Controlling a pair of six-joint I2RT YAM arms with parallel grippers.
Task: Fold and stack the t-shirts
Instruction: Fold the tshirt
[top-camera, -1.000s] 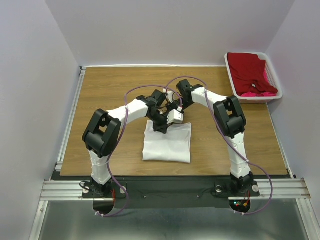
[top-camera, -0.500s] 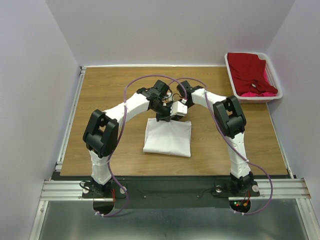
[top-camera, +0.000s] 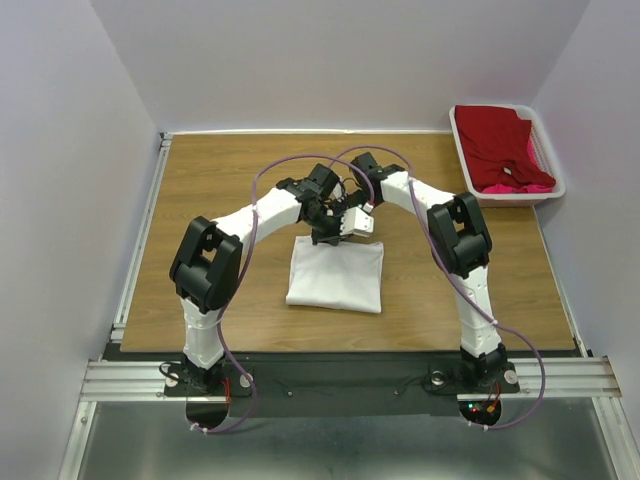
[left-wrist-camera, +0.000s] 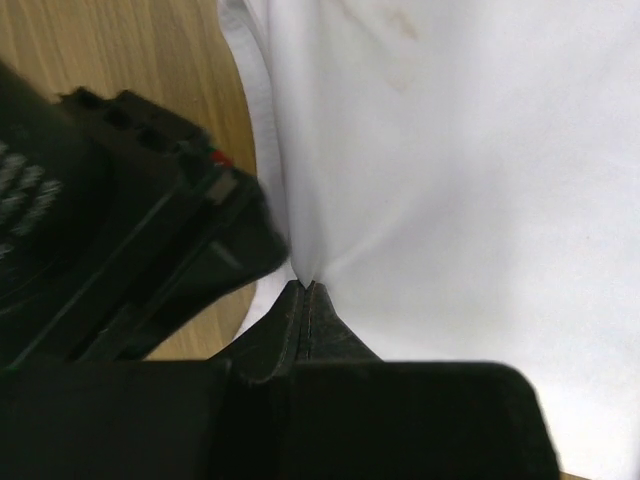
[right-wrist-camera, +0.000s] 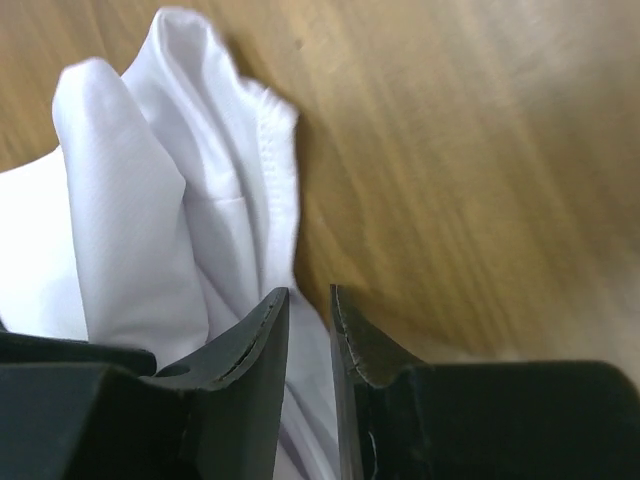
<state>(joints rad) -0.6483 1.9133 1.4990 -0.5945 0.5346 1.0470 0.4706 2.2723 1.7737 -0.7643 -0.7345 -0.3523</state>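
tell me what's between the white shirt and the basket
Bare table between the white shirt and basket in the top external view; only the right arm crosses above.

- The left gripper (top-camera: 323, 236) and right gripper (top-camera: 358, 224) crowd together at the far edge of the white t-shirt (top-camera: 335, 277). Almost no gap shows between them.
- Purple cables (top-camera: 262, 180) loop above both wrists and obstruct a pass overhead.
- The table (top-camera: 200, 200) is bare left of the shirt, behind the grippers, and right of the shirt up to the basket (top-camera: 461, 133).
- The basket stands in the far right corner, filled by the red t-shirt (top-camera: 497, 143) and the pink t-shirt (top-camera: 520, 187). It is open only from above.
- Walls (top-camera: 60, 200) close off the left, far and right sides.
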